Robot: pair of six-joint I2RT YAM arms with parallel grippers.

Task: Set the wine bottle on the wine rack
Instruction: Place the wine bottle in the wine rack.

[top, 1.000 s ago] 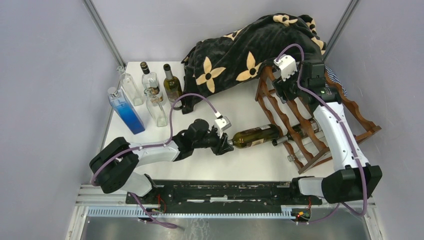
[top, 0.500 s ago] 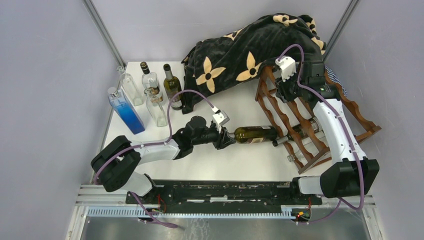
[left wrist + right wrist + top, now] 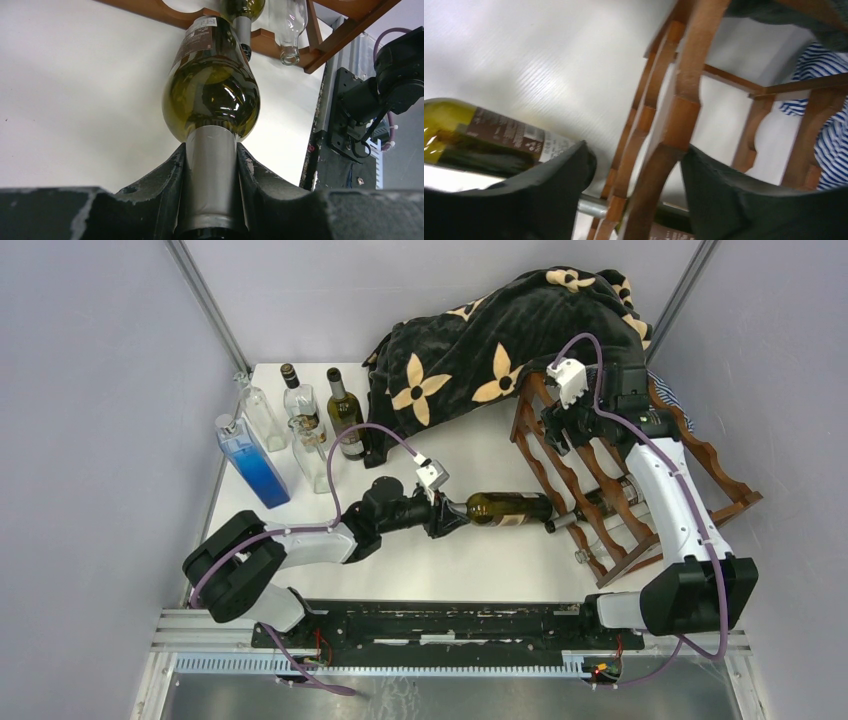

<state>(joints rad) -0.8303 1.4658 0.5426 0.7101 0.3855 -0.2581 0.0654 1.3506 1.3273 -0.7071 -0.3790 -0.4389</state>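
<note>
The left hand point(image 3: 447, 512), clamped on the wine bottle's point(image 3: 510, 508) neck, has swung it level. Its base now points to 3 o'clock, right at the wine rack's point(image 3: 572, 483) lower front rail. The right hand point(image 3: 636, 175) straddles an upper rail, part-open and not clamped, so reaching for the bottle's base looks next.

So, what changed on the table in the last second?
The left gripper, shut on the neck of the wine bottle, moved slightly toward the table's far side, so the bottle swung from slanted to level in the top view, base toward the wine rack. The right gripper shifted slightly left at the rack's upper rail. The standing bottles and blanket stayed.
</note>
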